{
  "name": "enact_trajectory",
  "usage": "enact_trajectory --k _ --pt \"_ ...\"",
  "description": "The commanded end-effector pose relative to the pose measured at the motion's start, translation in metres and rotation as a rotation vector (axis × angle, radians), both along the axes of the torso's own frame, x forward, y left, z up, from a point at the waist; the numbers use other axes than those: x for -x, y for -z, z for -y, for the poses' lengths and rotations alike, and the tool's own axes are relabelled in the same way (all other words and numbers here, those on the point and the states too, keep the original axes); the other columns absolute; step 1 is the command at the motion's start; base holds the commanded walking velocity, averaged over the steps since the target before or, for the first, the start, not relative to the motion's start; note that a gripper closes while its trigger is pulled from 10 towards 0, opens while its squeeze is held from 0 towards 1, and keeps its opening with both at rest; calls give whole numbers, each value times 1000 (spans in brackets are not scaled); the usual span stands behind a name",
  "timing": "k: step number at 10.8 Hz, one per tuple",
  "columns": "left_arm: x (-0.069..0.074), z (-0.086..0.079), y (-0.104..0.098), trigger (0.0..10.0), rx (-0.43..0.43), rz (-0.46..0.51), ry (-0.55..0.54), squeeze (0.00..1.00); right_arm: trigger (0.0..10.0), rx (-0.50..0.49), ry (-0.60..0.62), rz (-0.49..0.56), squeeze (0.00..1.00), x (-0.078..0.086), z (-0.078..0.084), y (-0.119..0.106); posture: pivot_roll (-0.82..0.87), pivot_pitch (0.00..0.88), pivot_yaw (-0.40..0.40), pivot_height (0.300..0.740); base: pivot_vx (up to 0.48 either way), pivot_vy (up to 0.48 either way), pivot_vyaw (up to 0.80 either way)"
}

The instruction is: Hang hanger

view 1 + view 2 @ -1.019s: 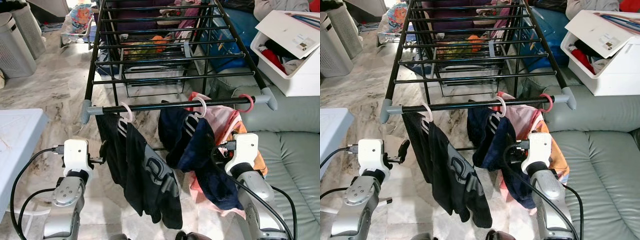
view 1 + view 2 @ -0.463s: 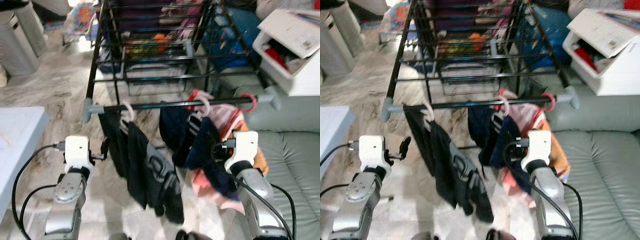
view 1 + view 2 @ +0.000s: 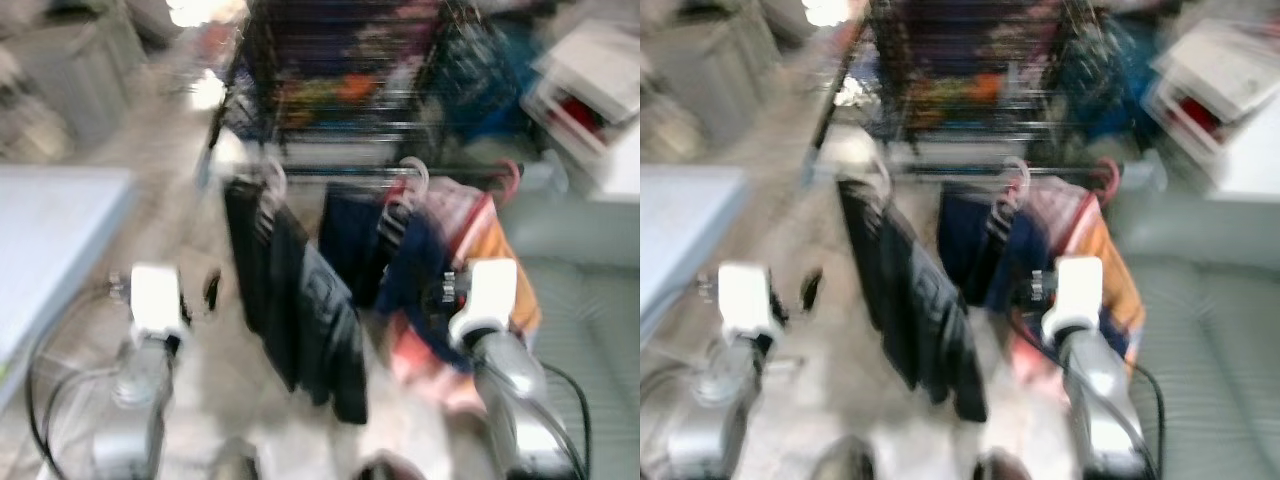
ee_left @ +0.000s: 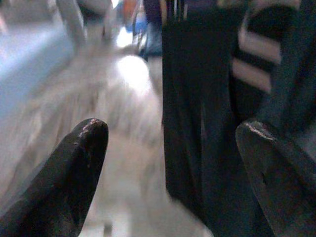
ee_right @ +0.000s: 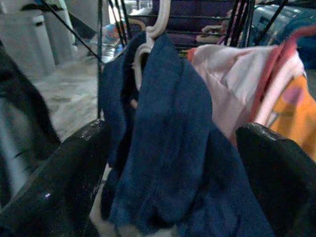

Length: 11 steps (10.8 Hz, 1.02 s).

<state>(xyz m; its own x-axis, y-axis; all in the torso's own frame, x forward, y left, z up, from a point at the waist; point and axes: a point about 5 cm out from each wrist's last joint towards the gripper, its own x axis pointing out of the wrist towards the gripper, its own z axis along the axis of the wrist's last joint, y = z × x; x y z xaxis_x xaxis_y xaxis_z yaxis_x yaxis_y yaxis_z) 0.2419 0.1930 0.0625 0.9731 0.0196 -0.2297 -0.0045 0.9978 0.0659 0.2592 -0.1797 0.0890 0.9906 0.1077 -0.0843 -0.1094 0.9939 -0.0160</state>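
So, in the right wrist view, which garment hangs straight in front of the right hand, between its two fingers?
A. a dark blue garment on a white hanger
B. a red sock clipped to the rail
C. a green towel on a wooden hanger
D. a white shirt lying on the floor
A: between the open fingers of the right hand hangs a dark blue garment on a white hanger, with a pink and orange garment beside it.

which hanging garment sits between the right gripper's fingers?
The navy blue garment on the white hanger; the pink and orange one hangs beside it.
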Motion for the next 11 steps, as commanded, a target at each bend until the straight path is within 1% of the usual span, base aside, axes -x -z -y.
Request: enact_trajectory --k 1,4,7,11 --pt "-7 -3 -11 10000 -21 40 -1 0 10000 -8 -5 -5 0 0 -2 1 -4 19 21 740 -330 0 0" --pt "-8 1 -9 10000 -16 36 7 0 10000 -6 -9 -8 0 0 -2 3 -8 9 22 740 -305 0 0" --pt "-9 0 -9 10000 -17 38 9 0 10000 -5 -13 -12 0 0 -4 5 -2 0 20 740 -299 0 0" --pt "-8 5 -9 10000 -12 54 11 0 10000 1 -6 -6 0 -2 -1 5 -2 0 20 740 0 0 0"
